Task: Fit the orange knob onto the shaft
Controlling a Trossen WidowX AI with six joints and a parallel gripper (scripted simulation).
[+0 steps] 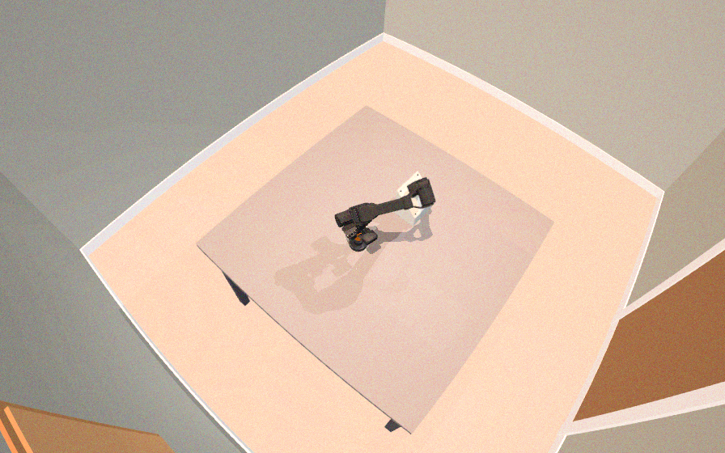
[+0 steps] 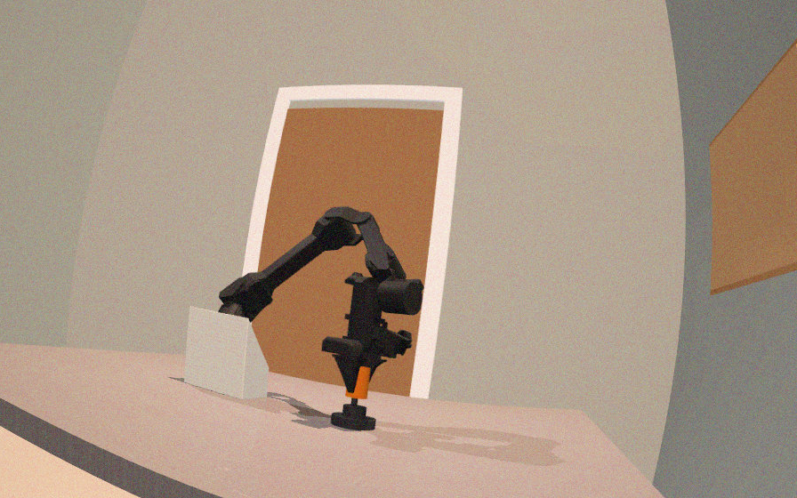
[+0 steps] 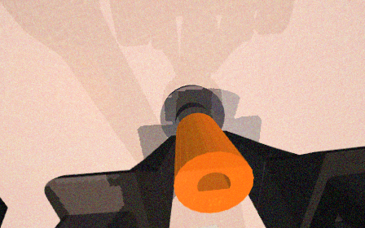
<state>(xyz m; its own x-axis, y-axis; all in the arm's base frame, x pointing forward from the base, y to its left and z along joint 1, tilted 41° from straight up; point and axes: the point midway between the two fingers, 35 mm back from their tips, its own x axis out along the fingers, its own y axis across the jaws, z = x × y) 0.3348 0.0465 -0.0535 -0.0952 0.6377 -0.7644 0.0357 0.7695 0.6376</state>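
Jaws clamp knob (image 1: 358, 237) (image 2: 361, 384) (image 3: 198, 140) — open gap above pedestal (image 1: 358, 246) (image 2: 353, 422) (image 3: 218, 107).

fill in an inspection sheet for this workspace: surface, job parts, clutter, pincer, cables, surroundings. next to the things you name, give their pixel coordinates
surface: pinkish table (image 1: 438, 315) (image 2: 290, 457) (image 3: 327, 81), arm shadows across it
job's things: orange knob (image 1: 358, 237) (image 2: 362, 383) (image 3: 202, 140) upright above the round pedestal (image 2: 352, 421) (image 3: 169, 107), not down on it; part of the dark shaft (image 2: 354, 402) shows between them; the hole's flat side shows in the wrist view, the shaft's cannot be seen
clutter: nothing seen
pincer: pincer (image 2: 359, 386) (image 3: 198, 138) shut on the knob
cables: nothing seen
surroundings: pale block (image 1: 405, 185) (image 2: 216, 352) under the arm's base, brown door (image 1: 686, 332) (image 2: 352, 160) in a white frame, brown panel (image 1: 89, 430) (image 2: 763, 179) on a grey wall
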